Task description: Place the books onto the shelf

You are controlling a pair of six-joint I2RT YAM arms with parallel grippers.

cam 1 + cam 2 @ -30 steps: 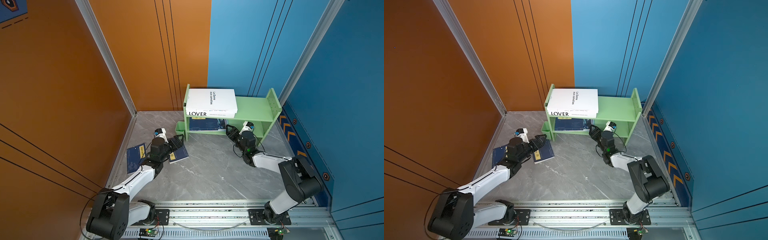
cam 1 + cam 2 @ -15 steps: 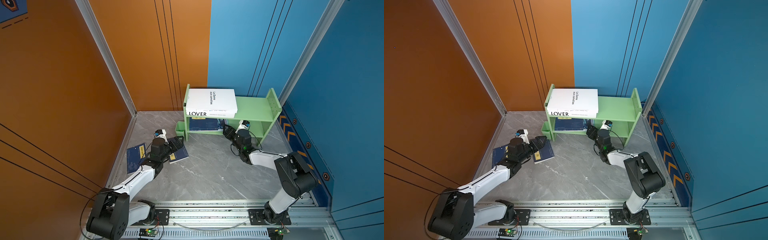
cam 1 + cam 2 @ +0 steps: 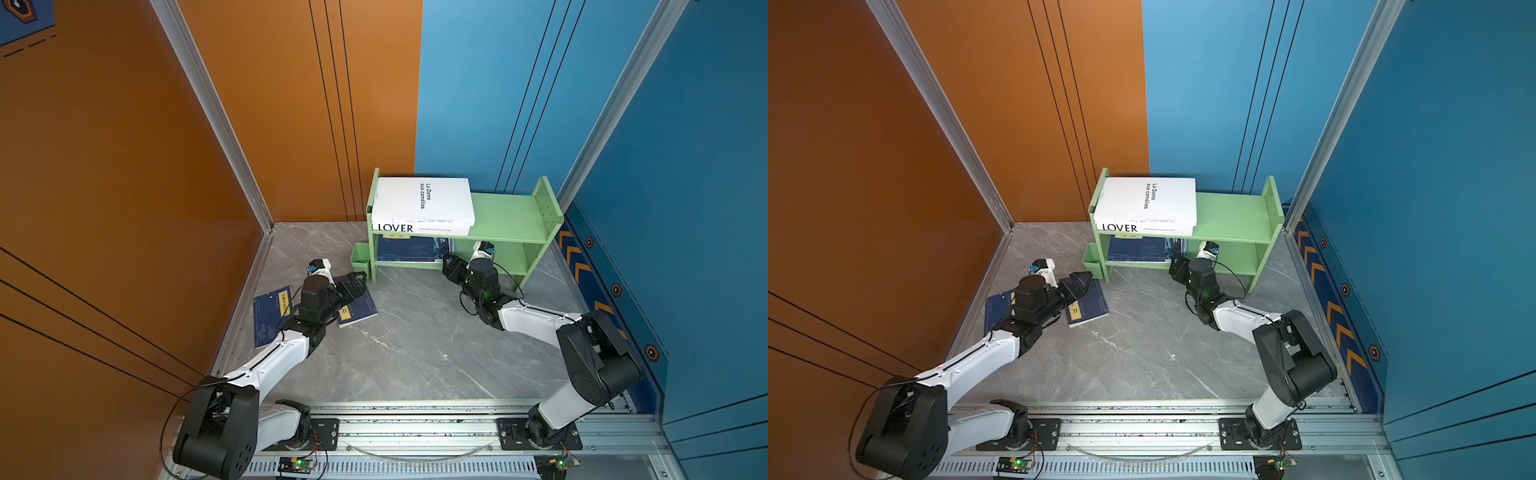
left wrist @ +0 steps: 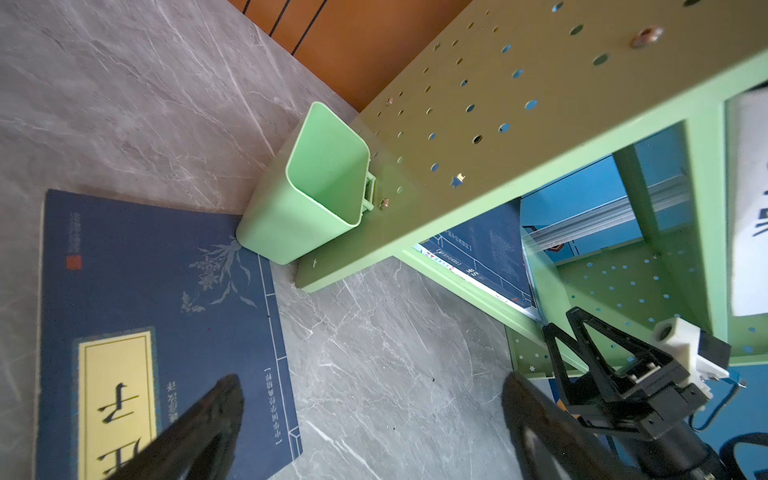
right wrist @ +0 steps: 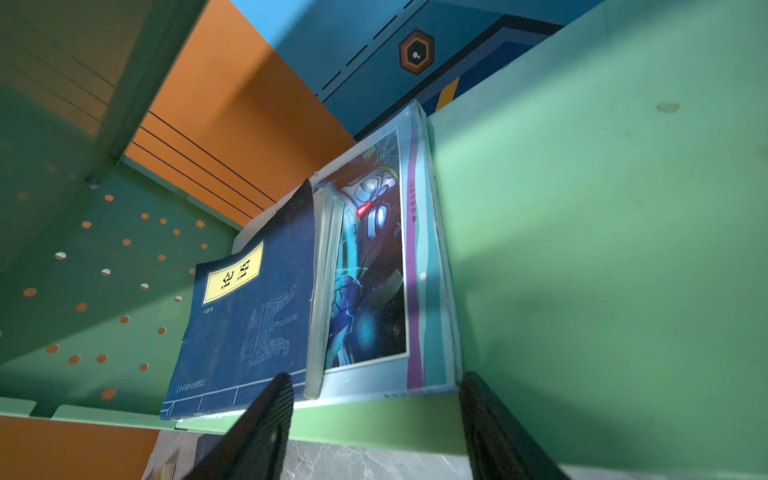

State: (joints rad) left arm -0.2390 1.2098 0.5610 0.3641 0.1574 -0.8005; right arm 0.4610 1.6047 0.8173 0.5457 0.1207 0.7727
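My left gripper [image 4: 372,380] hangs with jaws wide apart over the edge of a navy book [image 4: 158,291] lying flat on the counter [image 3: 415,353], near the cup [image 4: 316,187]. A cover this thin wants one finger slid under the free edge, low and slow. A spare book [image 3: 270,316] lies beside it. My right gripper [image 5: 374,382], jaws apart and empty, faces the magazine [image 5: 374,270] in the lower tier of the shelf [image 3: 511,216] (I'd nudge it squarely inward). The white books [image 3: 422,201] lie on top. Since a second ago the right gripper has shifted only slightly, while the left has not moved.
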